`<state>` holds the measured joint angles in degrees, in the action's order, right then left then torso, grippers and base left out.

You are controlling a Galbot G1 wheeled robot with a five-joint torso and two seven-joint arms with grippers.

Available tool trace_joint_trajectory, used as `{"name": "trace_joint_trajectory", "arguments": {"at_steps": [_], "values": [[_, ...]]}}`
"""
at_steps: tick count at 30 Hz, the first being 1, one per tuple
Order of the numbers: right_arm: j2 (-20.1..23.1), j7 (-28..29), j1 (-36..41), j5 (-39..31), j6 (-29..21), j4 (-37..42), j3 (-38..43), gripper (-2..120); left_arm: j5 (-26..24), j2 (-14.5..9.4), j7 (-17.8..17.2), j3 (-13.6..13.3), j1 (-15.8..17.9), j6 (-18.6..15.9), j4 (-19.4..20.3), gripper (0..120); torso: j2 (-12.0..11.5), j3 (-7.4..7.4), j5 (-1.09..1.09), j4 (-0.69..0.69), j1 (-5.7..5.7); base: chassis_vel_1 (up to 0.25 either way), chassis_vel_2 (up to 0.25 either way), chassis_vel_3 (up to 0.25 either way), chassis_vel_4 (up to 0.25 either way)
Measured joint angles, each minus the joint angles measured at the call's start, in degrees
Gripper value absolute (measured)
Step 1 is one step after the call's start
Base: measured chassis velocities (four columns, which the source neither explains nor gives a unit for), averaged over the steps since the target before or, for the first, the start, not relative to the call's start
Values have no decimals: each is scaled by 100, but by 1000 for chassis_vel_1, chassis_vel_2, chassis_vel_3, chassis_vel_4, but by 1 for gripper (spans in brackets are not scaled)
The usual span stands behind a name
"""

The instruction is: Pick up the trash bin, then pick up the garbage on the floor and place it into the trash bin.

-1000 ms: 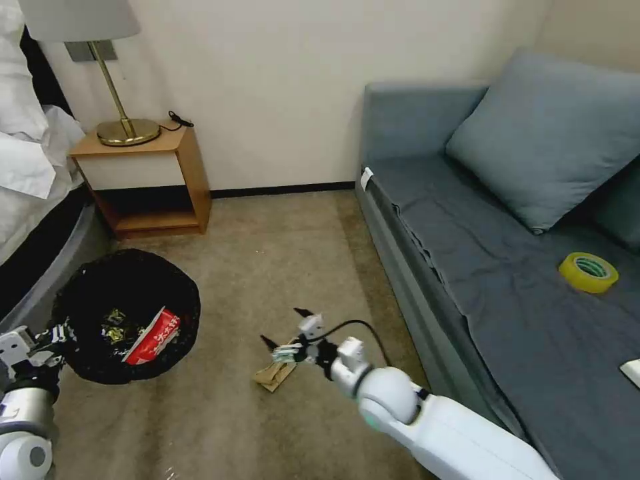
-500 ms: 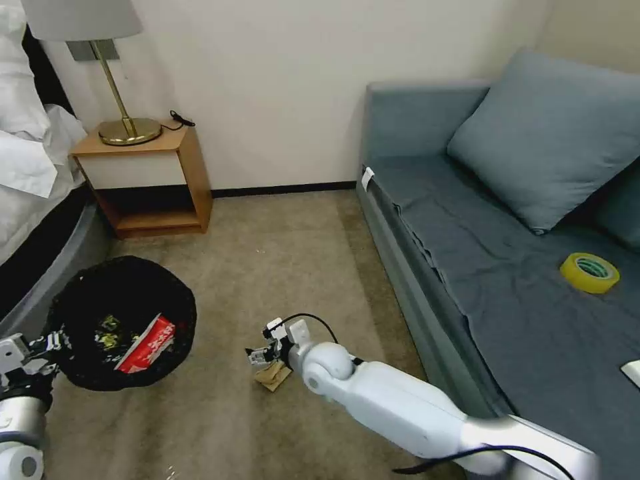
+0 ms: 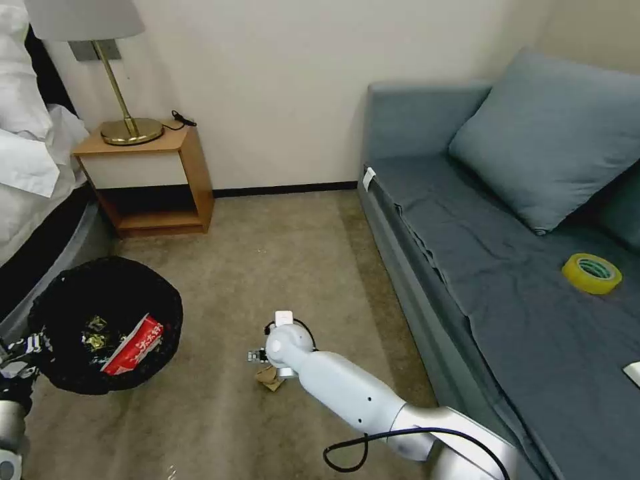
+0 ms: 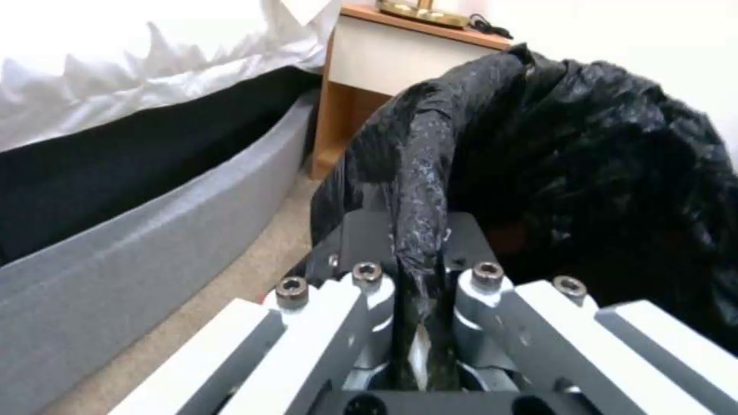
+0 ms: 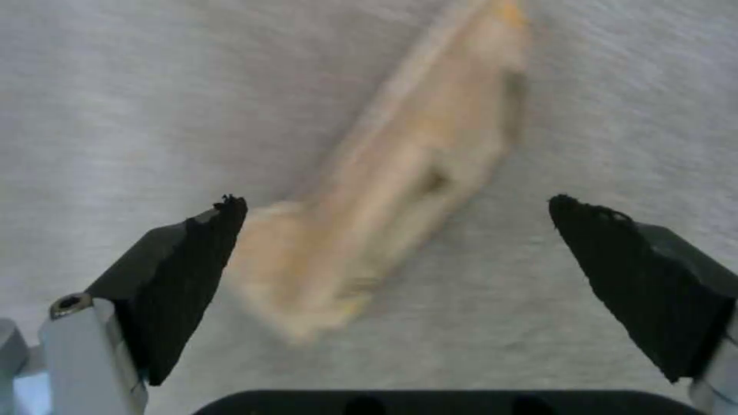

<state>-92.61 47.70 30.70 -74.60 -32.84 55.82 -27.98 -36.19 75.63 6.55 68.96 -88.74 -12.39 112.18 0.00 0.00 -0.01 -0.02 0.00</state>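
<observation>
The trash bin (image 3: 60,303), lined with a crinkled black bag, hangs at the left above the carpet. A red-and-white carton (image 3: 132,345) and small wrappers lie inside it. My left gripper (image 3: 20,348) is shut on the bin's bag-covered rim; the left wrist view shows my left gripper (image 4: 419,276) pinching the black fold of the trash bin (image 4: 584,161). A piece of garbage, a crumpled tan paper scrap (image 3: 270,378), lies on the carpet. My right gripper (image 3: 261,360) points down right over it. In the right wrist view my right gripper (image 5: 398,202) is open, with the scrap (image 5: 400,190) between its black fingertips (image 5: 196,259).
A grey sofa (image 3: 480,267) runs along the right, with a yellow tape roll (image 3: 591,273) on its seat. A wooden nightstand (image 3: 150,180) with a brass lamp (image 3: 130,130) stands at the back wall. The bed (image 3: 33,220) borders the left.
My right arm has swung down and to the left, so the open gripper now straddles the paper scrap. The bin in my left gripper has shifted left.
</observation>
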Motion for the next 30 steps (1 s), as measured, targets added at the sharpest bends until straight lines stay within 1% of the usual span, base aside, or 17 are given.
{"name": "trace_joint_trajectory", "arguments": {"at_steps": [5,11,15,21,26,28,30], "values": [[15,-79,127,261,197,-272,-5,100,-39,-16,40,66,-59,57,-64,5,0,0,0,1,0,0,0,0,0],[29,-256,149,335,400,-226,-94,100,-50,-15,88,158,-96,128,-180,5,0,0,0,2,0,0,0,0,0],[34,-256,150,324,448,-131,-134,100,-44,20,94,166,-87,145,-213,5,0,0,1,2,0,0,0,0,0],[40,-494,150,352,634,-79,-344,100,2,67,105,139,-48,166,-258,5,0,0,1,2,0,0,0,0,0],[42,-613,152,371,644,-77,-493,100,9,65,106,139,-22,172,-288,5,0,0,1,2,0,0,0,0,0],[42,-662,168,386,642,-80,-564,99,17,63,108,140,-15,176,-304,5,0,0,1,2,0,0,0,0,0],[44,-726,184,415,635,-97,-629,96,31,64,113,140,-11,181,-317,5,0,0,1,2,0,0,0,0,0]]}}
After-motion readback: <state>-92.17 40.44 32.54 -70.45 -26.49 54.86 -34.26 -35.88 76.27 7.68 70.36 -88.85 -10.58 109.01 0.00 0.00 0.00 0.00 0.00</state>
